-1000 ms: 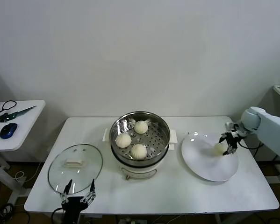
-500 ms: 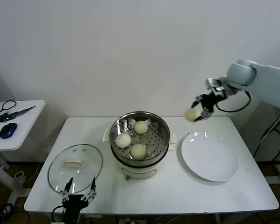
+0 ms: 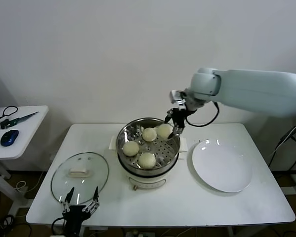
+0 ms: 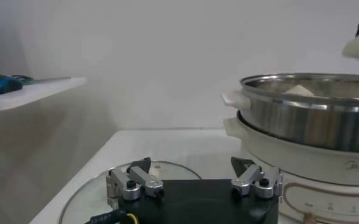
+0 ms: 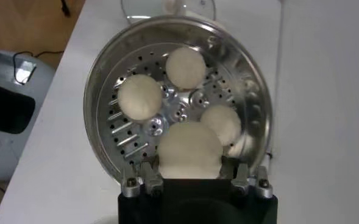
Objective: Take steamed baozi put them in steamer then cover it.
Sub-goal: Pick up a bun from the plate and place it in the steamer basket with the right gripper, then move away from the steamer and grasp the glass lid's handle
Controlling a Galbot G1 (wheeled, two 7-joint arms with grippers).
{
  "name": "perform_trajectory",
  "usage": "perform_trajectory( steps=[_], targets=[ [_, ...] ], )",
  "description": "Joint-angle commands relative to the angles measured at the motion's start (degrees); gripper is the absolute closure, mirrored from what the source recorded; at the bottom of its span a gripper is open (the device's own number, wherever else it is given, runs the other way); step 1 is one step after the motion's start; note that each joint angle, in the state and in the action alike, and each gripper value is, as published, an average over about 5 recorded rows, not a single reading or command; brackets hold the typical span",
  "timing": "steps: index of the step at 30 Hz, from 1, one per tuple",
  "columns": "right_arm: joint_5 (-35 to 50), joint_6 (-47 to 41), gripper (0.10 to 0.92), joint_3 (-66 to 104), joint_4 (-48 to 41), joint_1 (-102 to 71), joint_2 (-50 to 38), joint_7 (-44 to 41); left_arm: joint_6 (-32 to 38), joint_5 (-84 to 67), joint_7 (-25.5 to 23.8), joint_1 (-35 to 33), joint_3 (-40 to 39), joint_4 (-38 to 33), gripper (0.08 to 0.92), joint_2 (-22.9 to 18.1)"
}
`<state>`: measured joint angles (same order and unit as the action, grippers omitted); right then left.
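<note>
My right gripper (image 3: 173, 123) is shut on a cream-white baozi (image 3: 164, 131) and holds it over the back right of the steamer (image 3: 119, 143). Three more baozi (image 3: 148, 134) (image 3: 130, 148) (image 3: 147, 160) lie on its perforated tray. In the right wrist view the held baozi (image 5: 189, 150) sits between the fingers of the right gripper (image 5: 191, 171) above the tray, with the three others (image 5: 186, 66) beyond it. The glass cover (image 3: 79, 177) lies flat on the table left of the steamer. My left gripper (image 3: 81, 207) waits open at the front edge by the cover (image 4: 88, 195).
A white plate (image 3: 222, 168) lies bare to the right of the steamer. A small side table (image 3: 19, 133) at far left holds a blue mouse (image 3: 8, 138) and cables. A white wall stands close behind the table.
My right gripper lifted the last baozi off the white plate, carried it up and to the left, and now holds it over the steamer. The left arm has not moved.
</note>
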<state>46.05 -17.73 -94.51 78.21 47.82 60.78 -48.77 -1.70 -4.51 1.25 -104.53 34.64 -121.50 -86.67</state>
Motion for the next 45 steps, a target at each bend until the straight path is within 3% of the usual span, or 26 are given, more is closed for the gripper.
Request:
perform_trajectory(
  steps=[1,20,27,32,35,41,45],
  targets=[
    [-2.73,-2.08,0.338,-0.36,-3.79,-7.88,4.79,2.36,-0.04,-0.05,0.00,-0.04,-0.13,-0.14,0.177,-0.04],
    [-5.71,-1.26,0.332,0.42,-7.07,-10.12,6.20,2.39,-0.08,-0.17,-0.09,0.35,0.00,0.56,0.177,0.35],
    [-1.02,2.60,0.215,0.41,-6.46,-2.86,4.30,-2.67,-0.14,-0.10,-0.05,0.40,-0.01,0.48,0.177,0.26],
    [4.47,4.56,0.203,5.47,-6.97,1.21,-1.40,-6.27,-0.36,-0.11,0.01,0.38,0.15,0.37,0.177,0.28],
    [6.77,2.98,0.203,14.93,-7.56,-1.98,-6.79,0.81,-0.73,-0.15,0.19,0.42,0.07,0.13,0.177,0.22],
    [4.45,0.49,0.203,43.80,-3.07,-22.02,-17.74,29.69,-4.17,-1.39,1.28,0.72,-0.04,-0.60,0.177,0.20],
    [3.49,-1.05,0.203,59.89,1.86,-35.16,-25.17,40.06,-5.37,-1.62,1.34,1.46,-0.40,-0.91,0.177,0.21]
  ],
)
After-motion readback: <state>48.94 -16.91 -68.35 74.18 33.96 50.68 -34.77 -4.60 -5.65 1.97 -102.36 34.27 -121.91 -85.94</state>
